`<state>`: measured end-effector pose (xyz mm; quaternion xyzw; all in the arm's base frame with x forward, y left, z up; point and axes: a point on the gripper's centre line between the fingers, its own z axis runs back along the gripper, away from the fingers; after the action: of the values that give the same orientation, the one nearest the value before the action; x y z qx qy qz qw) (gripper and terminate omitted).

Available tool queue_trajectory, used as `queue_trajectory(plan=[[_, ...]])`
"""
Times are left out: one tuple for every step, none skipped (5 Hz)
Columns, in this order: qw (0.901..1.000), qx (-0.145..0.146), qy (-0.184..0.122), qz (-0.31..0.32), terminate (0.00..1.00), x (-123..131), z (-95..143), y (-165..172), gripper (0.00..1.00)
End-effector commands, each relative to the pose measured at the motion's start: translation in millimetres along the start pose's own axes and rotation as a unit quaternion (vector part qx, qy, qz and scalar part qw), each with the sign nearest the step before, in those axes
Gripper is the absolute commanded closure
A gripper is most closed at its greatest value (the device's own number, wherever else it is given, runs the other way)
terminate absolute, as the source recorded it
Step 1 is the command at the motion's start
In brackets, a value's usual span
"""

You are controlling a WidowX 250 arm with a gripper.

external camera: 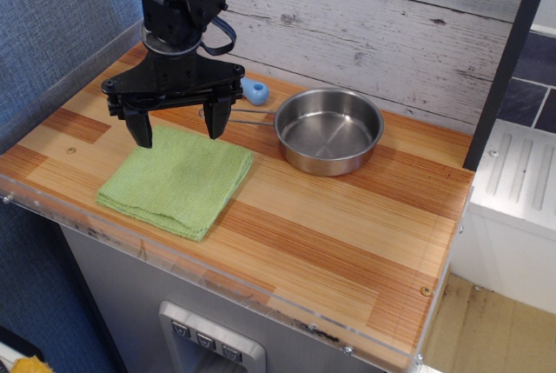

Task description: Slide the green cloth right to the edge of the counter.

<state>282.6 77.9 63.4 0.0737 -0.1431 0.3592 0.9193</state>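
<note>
The striped light and reddish-brown wooden plank surface (347, 243), edged with a clear plastic rim, runs from far left to near right; its right half is bare wood in front of the pan, which is presumably why the cloth is to travel that way, since nothing blocks a slide along the near side.

The black robot arm comes down from the top left, its black two-fingered gripper (178, 129) hanging with the fingers spread wide apart and nothing between them. The tips sit over the far edge of the cloth, one near its far-left corner and one near its far-right side; they do not yet touch the fabric. That spread stance looks chosen to press down on the cloth over a broad span so it drags flat rather than bunching.

The light-green folded square knit cloth (178, 183) lies flat on the left part of the surface, near the front rim, well apart from the right edge.

The round steel pan (328, 129) stands just right of and beyond the cloth, its thin handle pointing left toward a small blue knob-like object (254, 89) behind the gripper. The pan is close enough that a push drifting far could catch it.
</note>
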Motion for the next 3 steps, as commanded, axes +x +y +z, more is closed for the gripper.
queue_trajectory(plan=[[1.0,0.0,0.0,0.0,0.0,0.0,0.0,0.0,0.0],[0.9999,0.007,-0.002,0.008,0.0,1.5,-7.1,-1.4,0.0],[0.9998,0.008,0.012,0.01,0.0,0.4,-22.7,-0.8,0.0]])
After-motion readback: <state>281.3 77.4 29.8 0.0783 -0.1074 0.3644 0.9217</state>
